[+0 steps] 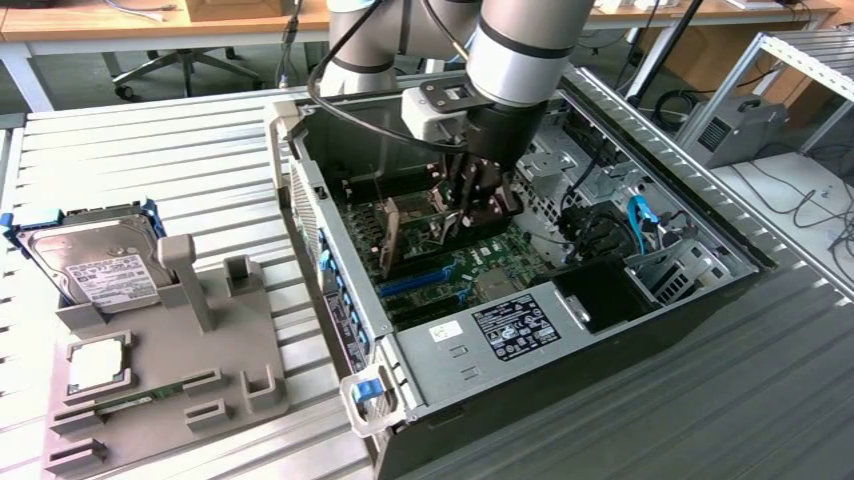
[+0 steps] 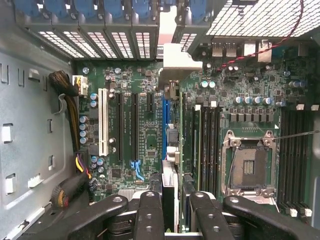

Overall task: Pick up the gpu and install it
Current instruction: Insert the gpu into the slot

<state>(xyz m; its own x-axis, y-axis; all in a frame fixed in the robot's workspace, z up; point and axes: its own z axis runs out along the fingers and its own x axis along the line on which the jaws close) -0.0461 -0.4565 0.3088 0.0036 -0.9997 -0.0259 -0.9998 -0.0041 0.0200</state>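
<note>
My gripper (image 1: 478, 222) reaches down into the open computer case (image 1: 334, 400), low over the green motherboard (image 1: 461, 265). It is shut on the gpu (image 2: 170, 150). In the wrist view the card stands edge-on between the black fingers (image 2: 150, 215), running away from them along the blue slot (image 2: 164, 125). Its silver end bracket (image 2: 175, 60) stands short of the case's rear wall. In the exterior view the gpu (image 1: 447, 228) shows as a narrow piece under the fingers, mostly hidden by them.
Beside the card lie the bare processor socket (image 2: 248, 165) and memory slots (image 2: 210, 145). Cable bundles (image 2: 70, 190) hug the case wall. On the exterior view's left a grey fixture (image 1: 200, 300) carries a hard drive (image 1: 100, 262) and a memory stick (image 1: 140, 395).
</note>
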